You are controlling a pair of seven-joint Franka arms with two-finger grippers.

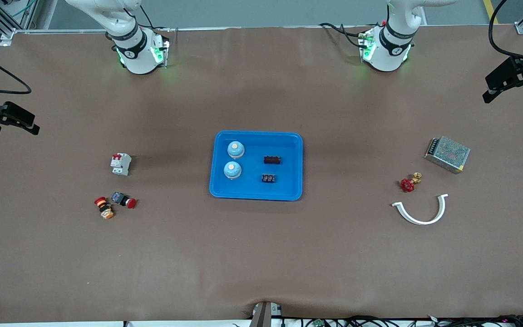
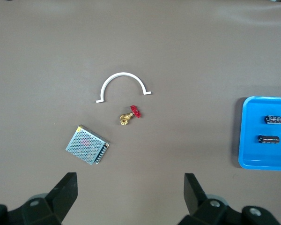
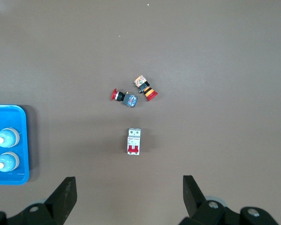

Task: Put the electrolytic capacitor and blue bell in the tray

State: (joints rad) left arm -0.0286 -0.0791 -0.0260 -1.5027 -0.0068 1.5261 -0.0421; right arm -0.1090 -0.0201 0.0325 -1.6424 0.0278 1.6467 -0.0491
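Tray (image 1: pixel 256 194) — two bells (image 1: pixel 235 149), two capacitors (image 1: pixel 272 160).

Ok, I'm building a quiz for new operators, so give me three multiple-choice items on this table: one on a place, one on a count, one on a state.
1. Where do the two round blue bells sit?
A. in the shallow bright blue plastic tray
B. beside the white curved clamp
C. on the metal mesh box

2. How many small black capacitor blocks lie in that tray?
A. none
B. two
C. four

3. How stand the left gripper and right gripper?
A. both shut on bells
B. one open, one shut
C. both open, holding nothing

Answers: 1 A, both bells rest inside the rim toward the right arm's end. 2 B, two dark blocks show there. 3 C, each wrist view shows fingers spread wide over bare table.
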